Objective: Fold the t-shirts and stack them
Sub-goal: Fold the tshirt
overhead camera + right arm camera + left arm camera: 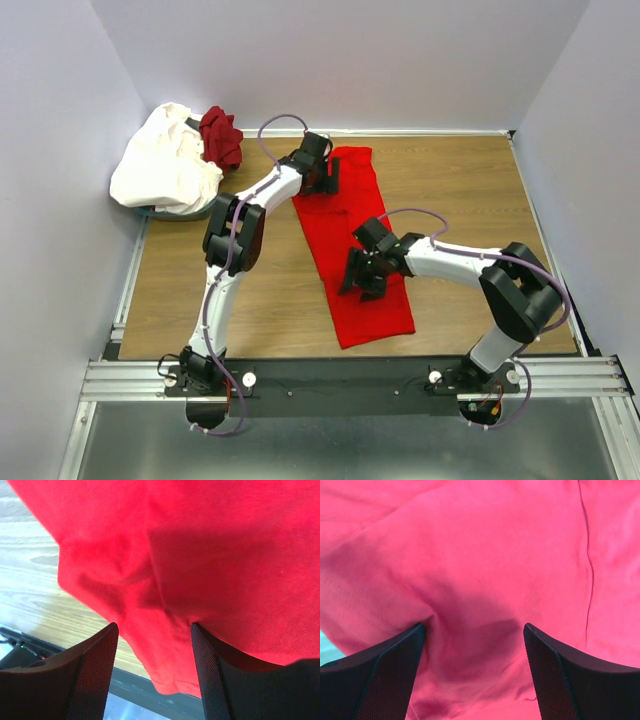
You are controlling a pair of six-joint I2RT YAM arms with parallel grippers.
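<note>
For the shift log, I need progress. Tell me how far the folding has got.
Done: the bright red t-shirt lies folded into a long strip. In hand: left gripper and right gripper sit on it, jaws apart, cloth between. Remaining: its crosswise folds, plus the white t-shirt and maroon t-shirt, heaped unfolded in the far left corner.

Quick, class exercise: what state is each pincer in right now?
Left pincer: open wide over the red t-shirt.
Right pincer: the red t-shirt bunches between its jaws; whether it grips cannot be told.
</note>
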